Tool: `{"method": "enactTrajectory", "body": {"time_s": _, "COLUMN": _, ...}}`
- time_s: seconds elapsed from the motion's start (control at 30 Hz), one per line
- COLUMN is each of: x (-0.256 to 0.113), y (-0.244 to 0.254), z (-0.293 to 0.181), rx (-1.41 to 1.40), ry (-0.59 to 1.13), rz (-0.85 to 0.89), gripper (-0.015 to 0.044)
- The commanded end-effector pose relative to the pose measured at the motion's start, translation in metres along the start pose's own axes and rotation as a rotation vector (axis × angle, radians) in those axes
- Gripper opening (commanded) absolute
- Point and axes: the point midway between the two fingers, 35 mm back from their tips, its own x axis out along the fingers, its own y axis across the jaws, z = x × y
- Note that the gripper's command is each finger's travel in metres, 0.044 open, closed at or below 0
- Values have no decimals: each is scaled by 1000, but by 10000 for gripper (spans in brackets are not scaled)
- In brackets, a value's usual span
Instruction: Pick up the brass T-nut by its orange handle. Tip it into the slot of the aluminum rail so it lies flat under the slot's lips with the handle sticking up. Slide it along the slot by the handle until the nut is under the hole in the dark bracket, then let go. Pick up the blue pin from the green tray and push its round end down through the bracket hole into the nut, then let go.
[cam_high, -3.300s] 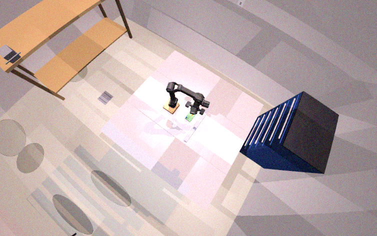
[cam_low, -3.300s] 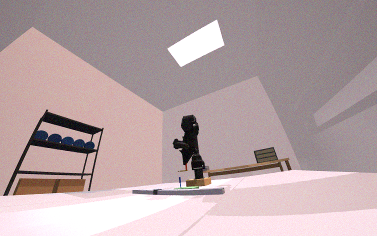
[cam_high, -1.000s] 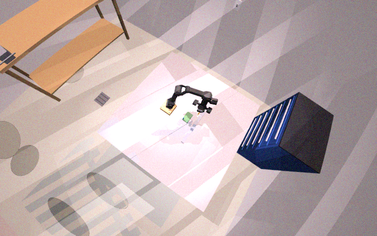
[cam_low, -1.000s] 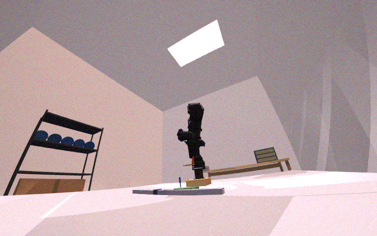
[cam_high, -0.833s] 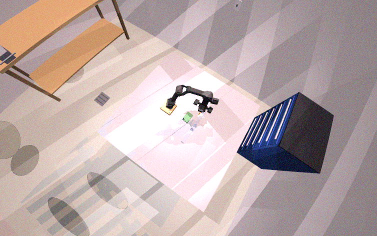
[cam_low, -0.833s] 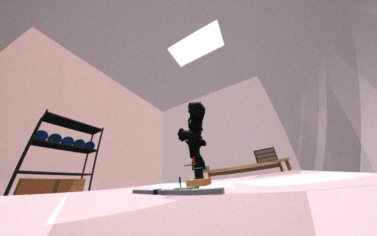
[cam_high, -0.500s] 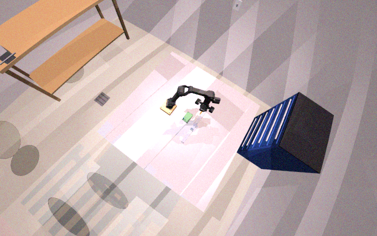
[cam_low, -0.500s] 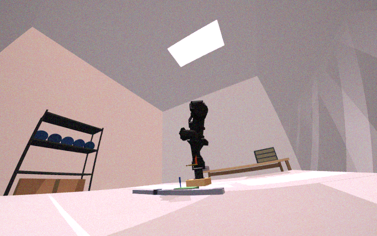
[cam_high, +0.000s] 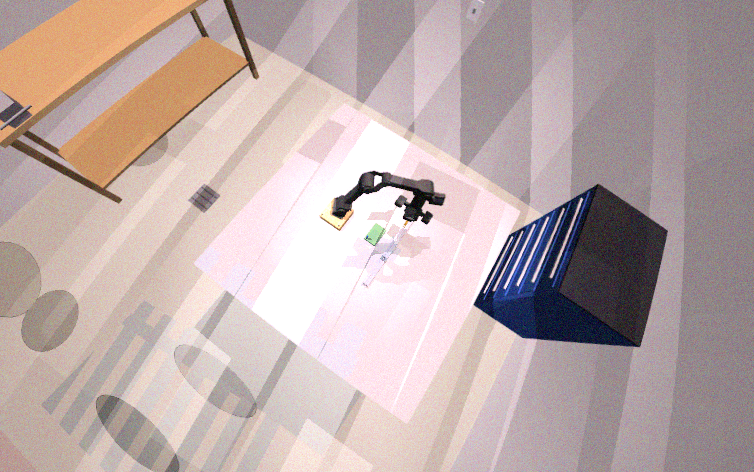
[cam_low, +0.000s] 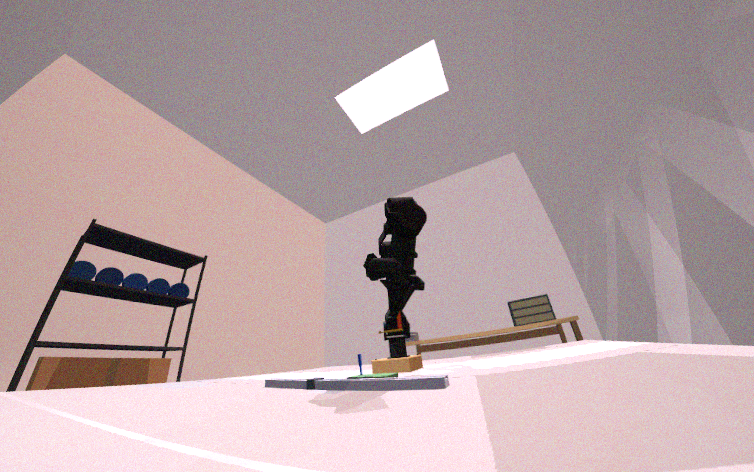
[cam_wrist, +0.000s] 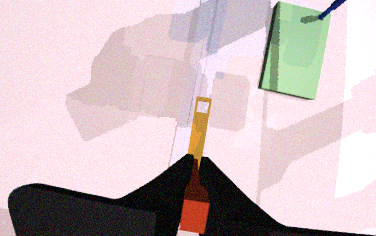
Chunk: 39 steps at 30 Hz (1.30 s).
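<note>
Now the nut is held up over the rail.
The hand (cam_high: 408, 220) (cam_low: 397, 330) (cam_wrist: 198, 159) is shut tight on the orange handle (cam_low: 398, 321) (cam_wrist: 195, 216), likely so the nut (cam_low: 382, 332) (cam_wrist: 202, 122) stays free to tip into the rail (cam_high: 373, 272) (cam_low: 389, 384) (cam_wrist: 180, 145). The nut is not in its slot yet. The bracket (cam_high: 383, 258) (cam_low: 310, 383) sits on the rail, to mark where the nut should stop. Beside the rail, the tray (cam_high: 375, 232) (cam_low: 383, 375) (cam_wrist: 295, 60) keeps the pin (cam_high: 367, 238) (cam_low: 360, 364) (cam_wrist: 331, 10) standing up, probably for easy grabbing.

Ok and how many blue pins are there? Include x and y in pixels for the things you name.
1: the blue pin (cam_high: 367, 237) (cam_low: 360, 364) (cam_wrist: 332, 10) stands in the green tray (cam_high: 375, 234) (cam_low: 383, 375) (cam_wrist: 292, 60). Any behind the arm (cam_high: 408, 182) (cam_low: 401, 244) would be hidden in the exterior view.
</note>
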Motion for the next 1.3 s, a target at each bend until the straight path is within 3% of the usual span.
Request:
{"method": "enactTrajectory", "body": {"time_s": 0.0, "x": 2, "y": 2, "z": -7, "rx": 4, "ry": 0, "rz": -9, "gripper": -150}}
{"method": "enactTrajectory", "body": {"time_s": 1.27, "x": 6, "y": 10, "z": -33, "rx": 38, "ry": -14, "rz": 47, "gripper": -150}}
